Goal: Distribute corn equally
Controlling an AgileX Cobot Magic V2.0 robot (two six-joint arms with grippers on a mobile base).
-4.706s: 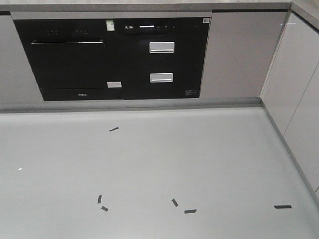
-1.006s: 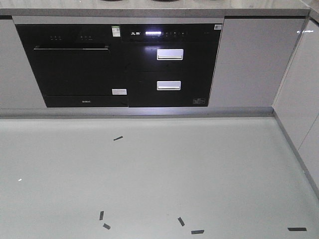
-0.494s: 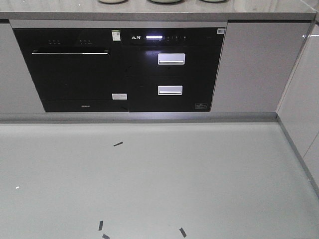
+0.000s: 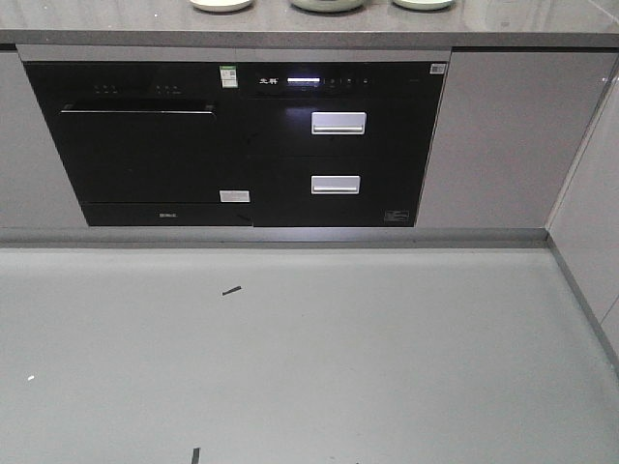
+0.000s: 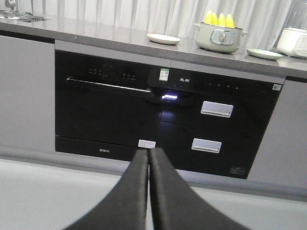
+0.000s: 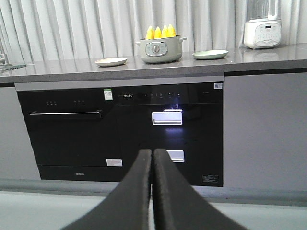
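Observation:
Several yellow corn cobs (image 6: 160, 32) stand upright in a pale green pot (image 6: 159, 50) on the grey counter, flanked by a cream plate (image 6: 111, 61) on the left and a green plate (image 6: 210, 54) on the right. The left wrist view shows the same corn (image 5: 219, 19), pot (image 5: 220, 38) and plates (image 5: 163, 39) (image 5: 264, 53). My left gripper (image 5: 148, 152) and right gripper (image 6: 152, 153) are both shut, empty, low and far from the counter. In the front view only the pot's base (image 4: 328, 5) shows; the corn is out of frame.
Black built-in appliances (image 4: 237, 145) with two silver drawer handles (image 4: 338, 122) sit under the counter (image 4: 116, 24). A white appliance (image 6: 262, 32) stands at the counter's right end. Grey floor (image 4: 387, 348) carries black tape marks (image 4: 231, 290). White cabinets (image 4: 595, 213) line the right side.
The counter and appliances have come closer and dropped lower in the front view; the pot's base and the plates' edges now show at the top, and floor tape marks have slid out of the bottom.

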